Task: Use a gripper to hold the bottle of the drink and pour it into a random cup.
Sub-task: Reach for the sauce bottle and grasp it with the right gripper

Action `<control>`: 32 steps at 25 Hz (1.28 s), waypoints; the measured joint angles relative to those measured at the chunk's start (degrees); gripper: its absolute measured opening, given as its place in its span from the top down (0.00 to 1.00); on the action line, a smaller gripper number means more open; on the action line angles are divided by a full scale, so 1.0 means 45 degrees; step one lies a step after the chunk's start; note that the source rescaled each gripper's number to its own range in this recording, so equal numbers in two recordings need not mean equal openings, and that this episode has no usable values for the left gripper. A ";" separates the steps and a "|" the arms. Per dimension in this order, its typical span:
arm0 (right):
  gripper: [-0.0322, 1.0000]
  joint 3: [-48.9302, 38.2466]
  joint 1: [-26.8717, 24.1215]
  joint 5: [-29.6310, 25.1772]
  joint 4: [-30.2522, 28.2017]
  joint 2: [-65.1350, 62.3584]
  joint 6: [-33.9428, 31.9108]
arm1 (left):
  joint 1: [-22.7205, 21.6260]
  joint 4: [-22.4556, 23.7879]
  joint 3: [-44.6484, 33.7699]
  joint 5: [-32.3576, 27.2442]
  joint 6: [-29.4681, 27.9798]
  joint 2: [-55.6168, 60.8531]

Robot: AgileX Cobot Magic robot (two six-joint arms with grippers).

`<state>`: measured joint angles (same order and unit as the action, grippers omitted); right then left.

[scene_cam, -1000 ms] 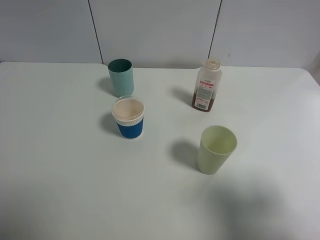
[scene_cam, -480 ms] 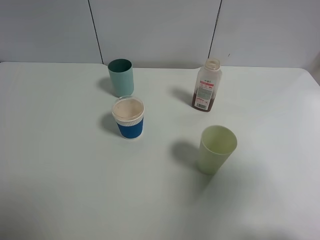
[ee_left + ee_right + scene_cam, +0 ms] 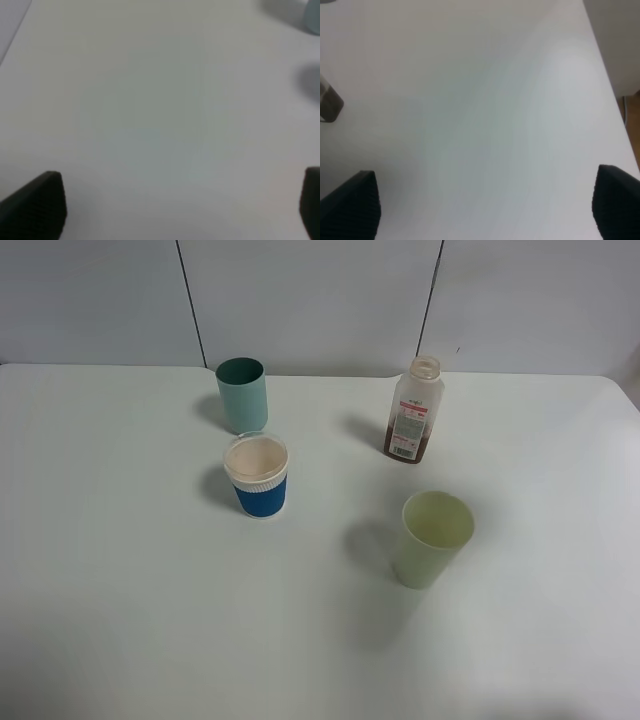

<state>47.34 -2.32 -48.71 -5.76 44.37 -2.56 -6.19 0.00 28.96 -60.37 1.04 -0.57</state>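
1. Nearest: right gripper (image 3: 485,197) and left gripper (image 3: 182,200) — jaws spread wide, nothing held, both outside the exterior view.
2. Lower right of centre: pale yellow-green cup (image 3: 432,538). Route around it.
3. Left of centre: cup (image 3: 257,476) with blue sleeve, the pour target.
4. Upper right: bottle (image 3: 414,410), upright — grip mid-body with the right gripper and keep it level until over the cup.

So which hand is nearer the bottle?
Right, likely. The right hand has the bottle at the edge of its view; the left hand sees only the edge of the teal cup.
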 joint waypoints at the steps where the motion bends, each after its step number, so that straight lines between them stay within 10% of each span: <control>1: 0.10 0.0000 0.0000 0.0264 0.0000 0.0323 0.0000 | 0.0000 0.0000 0.0000 0.0000 0.0000 0.0000; 32: 0.10 -0.1771 0.0053 0.6396 -0.0243 0.8939 0.1077 | 0.0000 0.0000 0.0000 0.0000 0.0000 0.0000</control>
<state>39.37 -2.08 -19.93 -6.85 84.60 2.28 -6.19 0.00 28.96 -60.37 1.04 -0.57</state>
